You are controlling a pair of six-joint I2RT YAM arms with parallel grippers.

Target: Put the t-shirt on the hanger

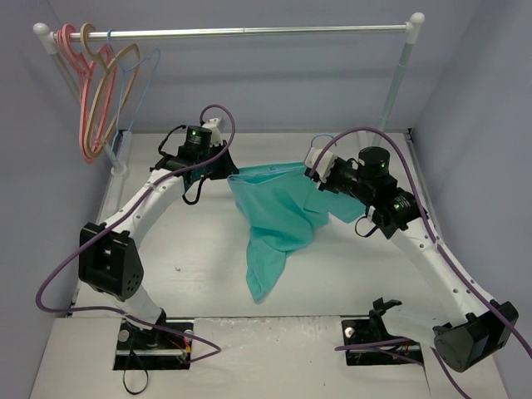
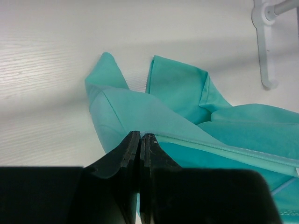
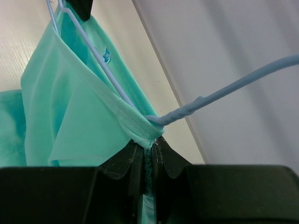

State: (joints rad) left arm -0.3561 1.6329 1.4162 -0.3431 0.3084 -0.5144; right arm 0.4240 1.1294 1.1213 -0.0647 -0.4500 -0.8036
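Observation:
The teal t-shirt point(image 1: 278, 216) hangs stretched between my two grippers above the table, its lower part trailing down onto the surface. My left gripper point(image 1: 226, 169) is shut on one edge of it; in the left wrist view the jaws point(image 2: 141, 135) pinch a fold of the t-shirt point(image 2: 187, 121). My right gripper point(image 1: 316, 176) is shut on the ribbed edge of the t-shirt point(image 3: 70, 107), as the right wrist view point(image 3: 148, 148) shows. The light-blue wire hanger point(image 3: 171, 115) sits inside the shirt. Its twisted neck comes out just above my right fingertips and its hook reaches right.
A clothes rack with a metal rod point(image 1: 249, 32) spans the back. Pink point(image 1: 83, 91), tan point(image 1: 104, 91) and another light-blue hanger point(image 1: 140, 83) hang at its left end. Its right post point(image 1: 403, 75) stands at back right. Grey walls close in both sides.

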